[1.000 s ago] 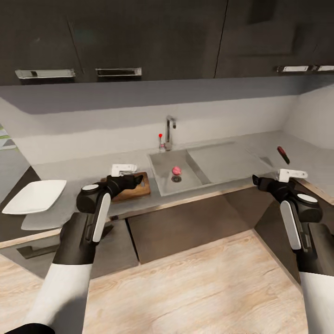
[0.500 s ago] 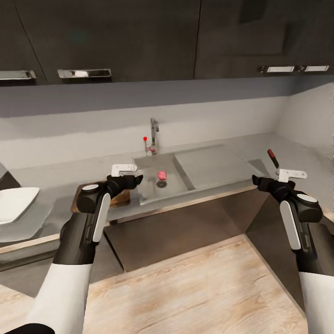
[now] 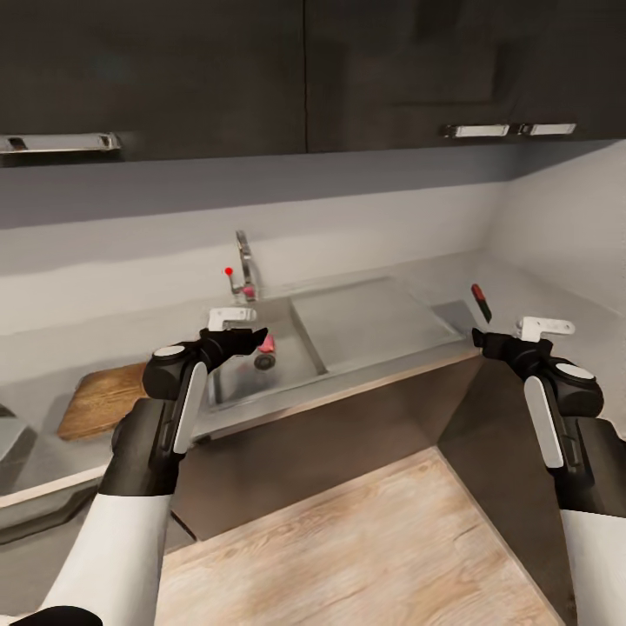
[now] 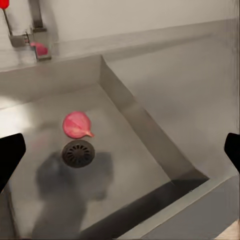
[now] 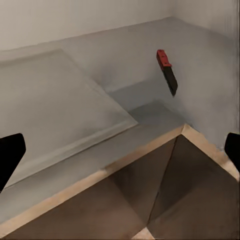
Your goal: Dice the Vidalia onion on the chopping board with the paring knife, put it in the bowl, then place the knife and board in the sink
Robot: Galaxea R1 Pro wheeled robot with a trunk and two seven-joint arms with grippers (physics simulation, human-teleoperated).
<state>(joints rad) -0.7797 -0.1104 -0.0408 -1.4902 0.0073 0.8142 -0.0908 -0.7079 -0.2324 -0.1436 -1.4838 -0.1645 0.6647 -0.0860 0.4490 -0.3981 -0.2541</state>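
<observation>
The pinkish Vidalia onion point(image 4: 76, 124) lies on the floor of the steel sink point(image 4: 40, 95) beside the round drain. In the head view the onion point(image 3: 267, 342) peeks out behind my left gripper point(image 3: 250, 336), which hovers open over the near left part of the sink point(image 3: 291, 343). The brown chopping board point(image 3: 100, 400) lies on the grey countertop point(image 3: 52, 343) left of the sink. The paring knife point(image 3: 481, 302), red handle and dark blade, lies on the countertop at the right; it also shows ahead of my open right gripper point(image 5: 120, 152) as the knife point(image 5: 167, 72). The bowl is out of view.
A chrome tap point(image 3: 246, 265) with a red knob point(image 3: 229, 271) stands behind the basin. The flat drainboard point(image 3: 365, 313) stretches right of it. Dark wall cabinets point(image 3: 304, 69) hang above, dark base cabinets point(image 3: 348, 417) below, and the counter turns a corner at the right.
The whole head view has shifted left as the camera turned right: sink, board and knife slid leftward and the bowl left the picture. Both arms keep the same pose, grippers open.
</observation>
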